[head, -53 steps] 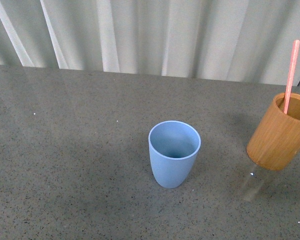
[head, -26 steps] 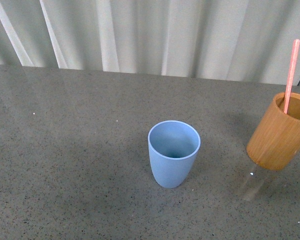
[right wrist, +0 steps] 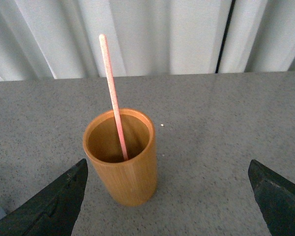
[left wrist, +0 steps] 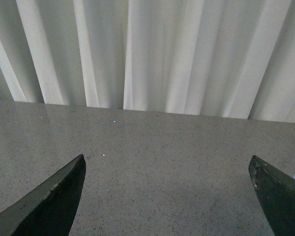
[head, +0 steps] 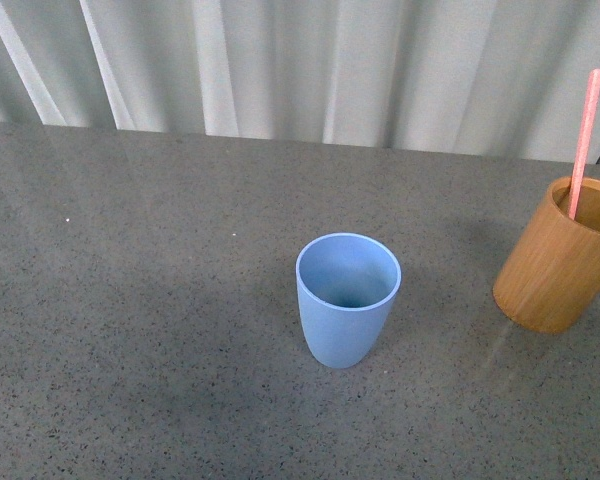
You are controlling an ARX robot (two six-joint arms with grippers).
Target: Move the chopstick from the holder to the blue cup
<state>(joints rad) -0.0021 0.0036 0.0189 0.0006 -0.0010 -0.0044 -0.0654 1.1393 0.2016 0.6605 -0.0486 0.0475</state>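
Right gripper (right wrist: 167, 166) is spread wide with nothing in it. Ahead of it, a bit left of centre, sits the holder (right wrist: 125, 182) with the chopstick (right wrist: 114, 98) standing inside. The blue cup (head: 348, 300) is off to that gripper's left, empty. Left gripper (left wrist: 166, 161) is spread wide too, just table (left wrist: 137, 132) ahead. So nothing's done yet: grab, lift and drop are all left.

chopstick (head: 581, 140) standing in holder (head: 558, 260), blue cup (head: 347, 298) to its left
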